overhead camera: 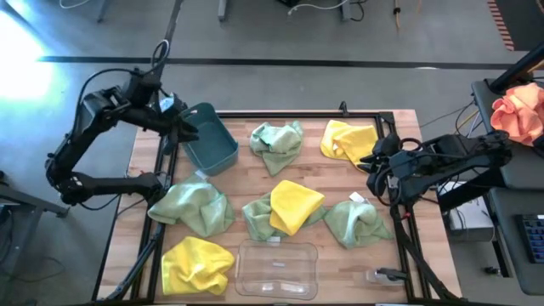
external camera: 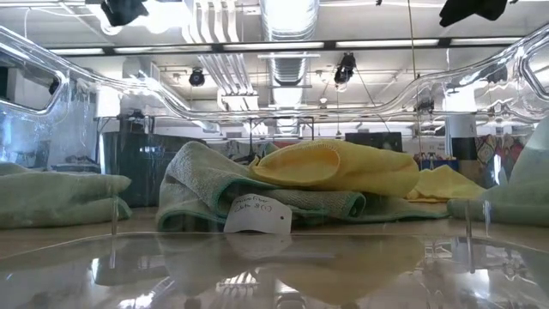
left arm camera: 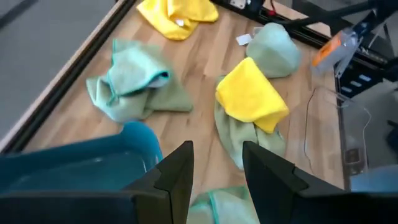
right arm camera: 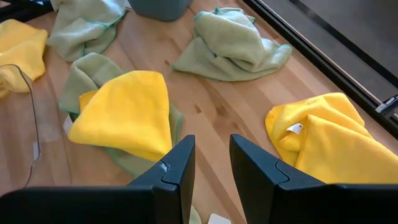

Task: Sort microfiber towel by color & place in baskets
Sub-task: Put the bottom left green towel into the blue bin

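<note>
Several towels lie crumpled on the wooden table. The sage green ones are at the far middle (overhead camera: 277,144), the left (overhead camera: 191,206) and the right (overhead camera: 357,221). Another green one (overhead camera: 255,217) lies under a yellow one (overhead camera: 295,204) at the centre. Other yellow ones lie at the far right (overhead camera: 348,140) and near left (overhead camera: 197,265). The dark teal bin (overhead camera: 211,140) stands at the far left and the clear bin (overhead camera: 277,268) at the near edge. My left gripper (overhead camera: 189,127) hangs open and empty above the teal bin's left side (left arm camera: 74,165). My right gripper (overhead camera: 374,161) hangs open and empty by the far-right yellow towel (right arm camera: 323,134).
An orange-pink cloth bundle (overhead camera: 518,115) lies off the table at the right. A black frame rail (overhead camera: 297,115) runs along the table's far edge. The low view looks through the clear bin's wall at the centre green towel's white label (external camera: 257,215).
</note>
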Robot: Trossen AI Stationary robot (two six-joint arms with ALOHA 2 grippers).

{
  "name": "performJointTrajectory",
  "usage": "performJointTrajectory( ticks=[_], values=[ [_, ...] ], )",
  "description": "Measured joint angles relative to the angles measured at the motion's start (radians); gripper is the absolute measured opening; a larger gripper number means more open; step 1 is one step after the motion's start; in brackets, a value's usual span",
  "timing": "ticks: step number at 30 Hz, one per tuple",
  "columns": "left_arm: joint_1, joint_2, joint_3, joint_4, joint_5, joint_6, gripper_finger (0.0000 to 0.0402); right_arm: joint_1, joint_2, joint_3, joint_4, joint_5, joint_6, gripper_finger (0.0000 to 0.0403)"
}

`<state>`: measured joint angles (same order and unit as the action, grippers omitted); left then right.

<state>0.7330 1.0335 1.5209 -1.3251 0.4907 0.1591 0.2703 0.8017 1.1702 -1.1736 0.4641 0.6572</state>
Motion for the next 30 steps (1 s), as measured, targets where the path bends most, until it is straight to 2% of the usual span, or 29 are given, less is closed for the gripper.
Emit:
performJointTrajectory(
  ticks=[2, 6, 10, 14, 20, 30],
  values=[
    [0.000, 0.004, 0.006, -0.039, -0.014, -0.019, 0.0123, 0.000, 0.000, 0.000, 0.000, 0.000, 0.013, 0.0093],
    [-0.001, 0.007, -0.013, -0.173, -0.121, -0.040, 0.0123, 0.000, 0.000, 0.000, -0.001, 0.000, 0.026, 0.0093],
    [-0.001, 0.006, -0.071, -0.246, -0.185, -0.049, 0.0123, 0.000, 0.000, 0.000, -0.001, 0.000, 0.025, 0.0093],
    [-0.001, -0.020, -0.170, -0.242, -0.127, -0.076, 0.0123, 0.000, 0.000, 0.000, -0.002, 0.000, 0.024, 0.0093],
    [-0.013, -0.058, -0.348, -0.221, -0.107, -0.121, 0.0123, 0.000, 0.000, 0.000, -0.002, 0.001, 0.023, 0.0093],
    [-0.041, -0.127, -0.599, -0.021, 0.070, -0.173, 0.0123, 0.000, 0.000, -0.001, -0.003, 0.001, 0.024, 0.0093]
  ],
)
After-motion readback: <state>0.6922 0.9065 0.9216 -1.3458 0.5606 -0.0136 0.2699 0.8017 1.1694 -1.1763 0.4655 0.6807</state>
